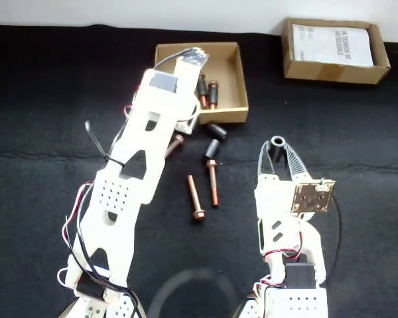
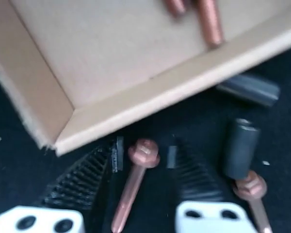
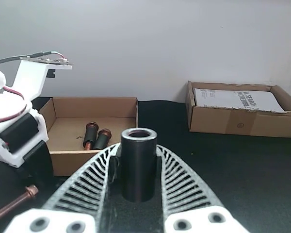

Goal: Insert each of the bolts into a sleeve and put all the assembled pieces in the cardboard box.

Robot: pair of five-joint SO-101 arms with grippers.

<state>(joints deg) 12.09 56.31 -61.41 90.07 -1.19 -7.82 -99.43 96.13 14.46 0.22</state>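
Pinching an upright sleeve (image 3: 138, 174), the right claw (image 3: 138, 155) hangs apart from the cardboard box (image 2: 150, 92); beside it the spread left claw (image 2: 143, 156) straddles a bolt (image 2: 133, 189), loose sleeves (image 2: 240, 148) near.

Prob. lab test bench: black-cloth table (image 1: 40, 99), bare white wall (image 3: 160, 43) behind.

The cardboard box (image 1: 233, 79) sits at the far middle of the table (image 1: 40, 99), with two assembled pieces (image 1: 213, 94) side by side in it. A second box (image 1: 293, 65), holding a booklet (image 1: 331, 45), stands farther right and well apart. Just near of the cardboard box's front wall lie two loose sleeves (image 1: 217, 131), one nearer than the other. Left of them a bolt (image 1: 175, 144) lies between the left gripper's (image 2: 144, 155) spread fingers. Nearer still lie two more bolts (image 1: 213, 184). To the right, the right gripper (image 3: 138, 153) clasps a sleeve (image 3: 138, 170) that stands upright.
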